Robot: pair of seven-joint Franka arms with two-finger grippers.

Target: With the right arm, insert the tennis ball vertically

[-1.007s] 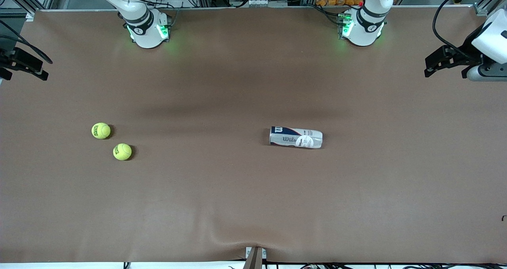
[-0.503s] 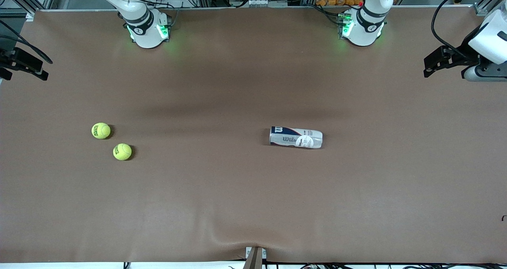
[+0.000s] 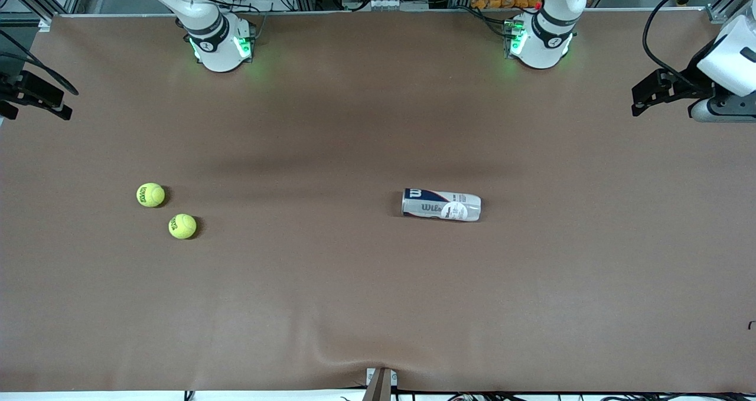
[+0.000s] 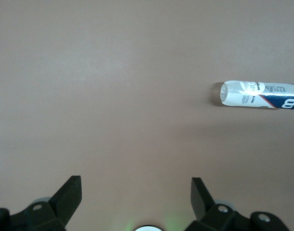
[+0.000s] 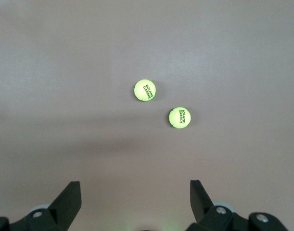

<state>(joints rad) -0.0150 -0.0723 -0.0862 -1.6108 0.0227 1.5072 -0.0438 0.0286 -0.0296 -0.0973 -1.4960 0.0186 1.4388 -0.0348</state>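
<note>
Two tennis balls (image 3: 150, 195) lie toward the right arm's end of the tabletop (image 3: 331, 283), below the empty, wide-spread right gripper (image 5: 134, 195), while the can (image 3: 441, 205) lies on its side, long axis along the table, under the equally open left gripper (image 4: 136, 192).

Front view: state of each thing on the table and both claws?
Ball can: lying on its side, untouched.
Ball nearer the right arm's base: loose on the table.
Ball nearer the front camera: loose, beside the first, not touching it.
Left claw: open, empty, over bare table.
Right claw: open, empty, over bare table.
</note>
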